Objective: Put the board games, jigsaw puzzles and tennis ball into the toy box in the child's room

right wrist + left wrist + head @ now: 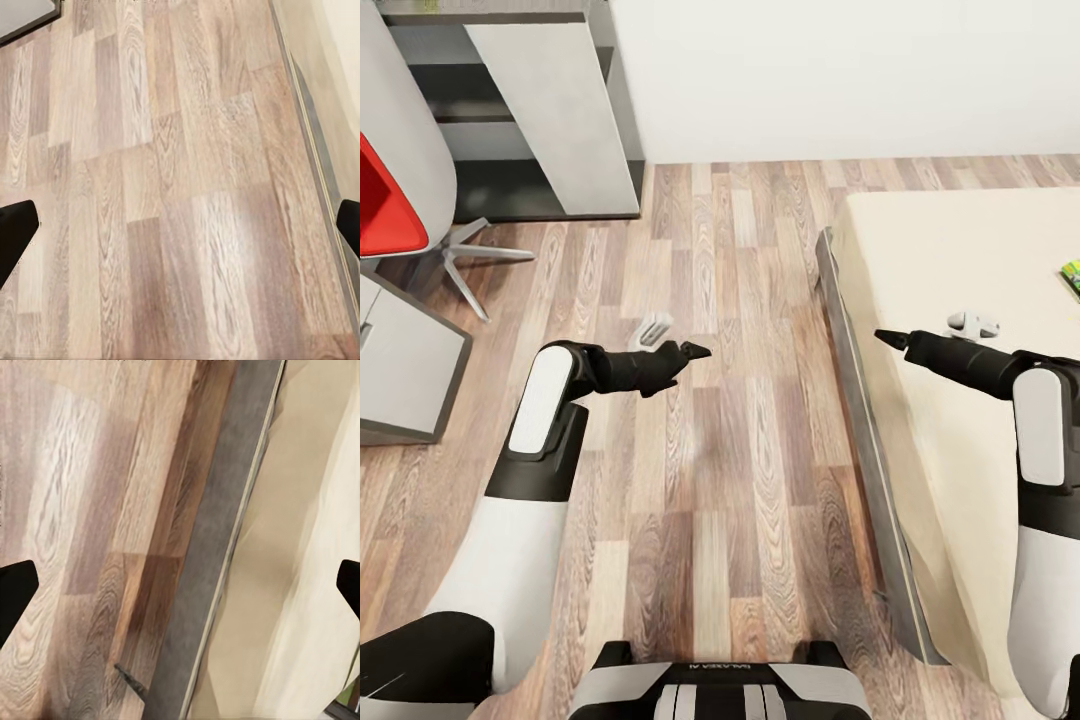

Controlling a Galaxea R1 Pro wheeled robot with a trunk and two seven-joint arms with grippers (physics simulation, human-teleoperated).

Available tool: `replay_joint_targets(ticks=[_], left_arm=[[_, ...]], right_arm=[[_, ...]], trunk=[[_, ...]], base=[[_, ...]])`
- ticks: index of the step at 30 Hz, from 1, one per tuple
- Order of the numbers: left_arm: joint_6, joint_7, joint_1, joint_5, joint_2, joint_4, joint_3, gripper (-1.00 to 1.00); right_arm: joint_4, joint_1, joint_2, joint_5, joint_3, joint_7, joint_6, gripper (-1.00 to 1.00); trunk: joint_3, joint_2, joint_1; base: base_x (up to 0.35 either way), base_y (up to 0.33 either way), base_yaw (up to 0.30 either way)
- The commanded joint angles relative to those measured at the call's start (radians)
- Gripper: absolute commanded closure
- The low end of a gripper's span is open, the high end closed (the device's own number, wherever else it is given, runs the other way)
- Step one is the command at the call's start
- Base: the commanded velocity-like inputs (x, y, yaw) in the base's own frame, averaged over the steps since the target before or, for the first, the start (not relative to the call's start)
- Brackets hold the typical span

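Both arms reach forward over the wood floor [740,480], beside the bed [960,260].
Head view: left gripper [685,352] and right gripper [888,338] both look narrow; a green-edged board game [1071,277] lies far right on the bed, beyond the right gripper. Left wrist view: fingers [16,589] wide, bed edge between them. Right wrist view: fingers [16,229] wide over floor.

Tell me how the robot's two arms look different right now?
The left gripper hangs over the wooden floor, while the right gripper reaches over the beige bed. The left gripper points toward the bed, and the right gripper points back toward the floor, so their tips face each other. Both have black grippers on white and black arms. In each wrist view the two fingers sit far apart, and neither gripper holds anything.
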State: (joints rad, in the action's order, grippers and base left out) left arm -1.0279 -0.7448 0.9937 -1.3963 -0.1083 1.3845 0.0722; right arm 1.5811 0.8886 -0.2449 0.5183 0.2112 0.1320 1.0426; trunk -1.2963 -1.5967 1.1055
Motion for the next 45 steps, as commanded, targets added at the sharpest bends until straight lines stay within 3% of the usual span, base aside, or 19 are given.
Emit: replay_joint_targets(ticks=[1,11,26,27,45], left_arm=[[-0.001,-0.011,0.000,-0.009,0.000,0.001,0.000,-1.00],[0.000,-0.041,-0.066,-0.032,0.001,0.073,0.021,-1.00],[-0.001,-0.046,-0.135,-0.036,0.007,0.094,0.032,-1.00],[-0.003,-0.042,-0.158,-0.035,0.009,0.096,0.035,-1.00],[-0.003,-0.039,-0.225,-0.024,0.017,0.090,0.036,-1.00]], right_arm=[[0.001,0.000,0.000,-0.009,0.001,0.010,0.005,-1.00],[0.027,-0.027,-0.010,0.026,0.004,0.008,0.005,-1.00],[0.033,-0.035,-0.013,0.033,-0.001,0.008,0.005,-1.00],[0.034,-0.052,-0.012,0.034,-0.002,0.008,0.005,-1.00],[0.034,-0.160,-0.014,0.033,0.012,0.006,0.005,-1.00]], trunk=[[0.001,0.000,0.000],[0.017,0.000,0.000],[0.042,0.000,0.000],[0.043,0.000,0.000],[0.072,0.000,0.000]], base=[[0.000,0.000,0.000],[0.000,0.000,0.000],[0.000,0.000,0.000],[0.000,0.000,0.000],[0.000,0.000,0.000]])
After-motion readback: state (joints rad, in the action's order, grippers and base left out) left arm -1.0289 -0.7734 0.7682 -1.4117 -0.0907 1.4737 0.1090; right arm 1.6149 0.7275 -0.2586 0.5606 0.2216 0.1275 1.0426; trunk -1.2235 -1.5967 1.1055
